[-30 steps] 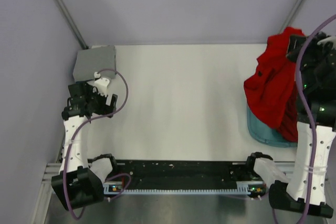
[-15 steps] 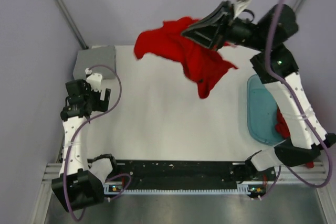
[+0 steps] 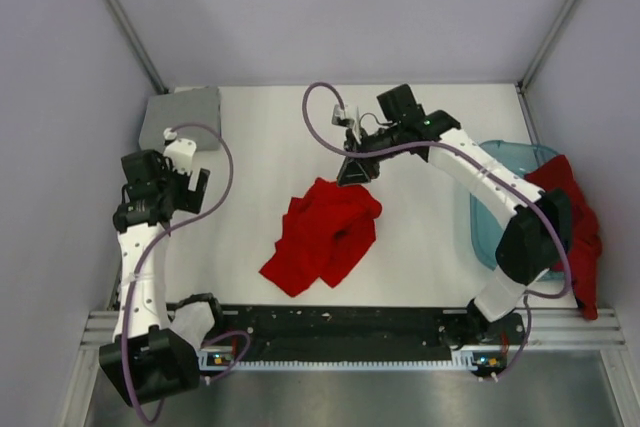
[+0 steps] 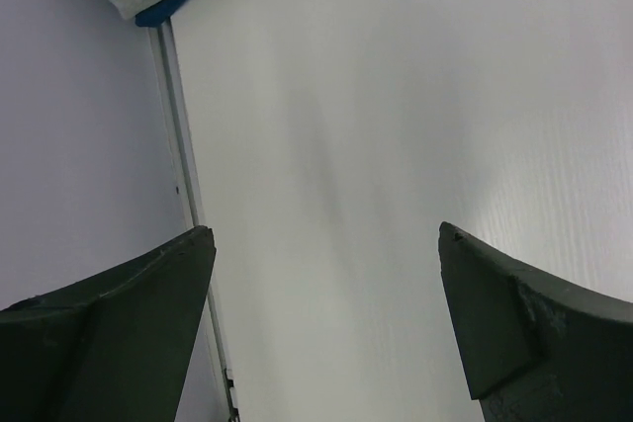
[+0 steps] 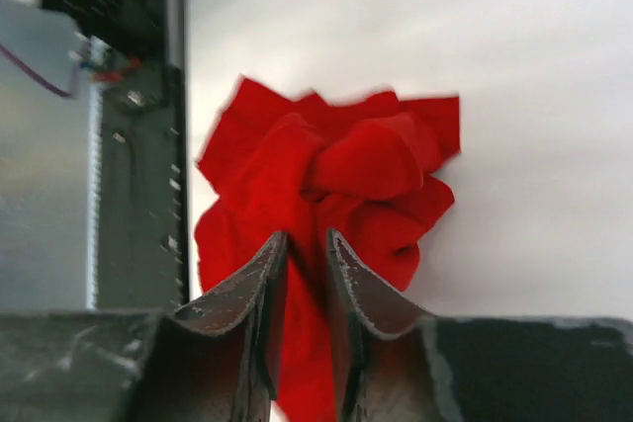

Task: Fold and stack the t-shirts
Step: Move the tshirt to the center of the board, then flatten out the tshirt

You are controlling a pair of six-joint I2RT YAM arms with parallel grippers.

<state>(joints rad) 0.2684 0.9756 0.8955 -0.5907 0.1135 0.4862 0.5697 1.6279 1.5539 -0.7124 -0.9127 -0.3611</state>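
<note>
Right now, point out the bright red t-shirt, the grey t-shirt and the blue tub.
bright red t-shirt point(image 3: 325, 237), top view, middle of the crumpled heap.
grey t-shirt point(image 3: 180, 119), top view, middle of the folded top.
blue tub point(image 3: 482, 232), top view, bare left wall.

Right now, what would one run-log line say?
left end effector: open, empty | right end effector: jaws narrow, grip unclear | bright red t-shirt: crumpled on table | grey t-shirt: far-left corner

The left arm point(image 3: 138, 267) stands folded at nine o'clock, and the left gripper point(image 4: 324, 232) has its jaws spread wide. The right arm point(image 3: 480, 172) reaches from five o'clock toward centre. The right gripper point(image 5: 307, 236) tips downward, its jaws parted by a narrow slit.
</note>
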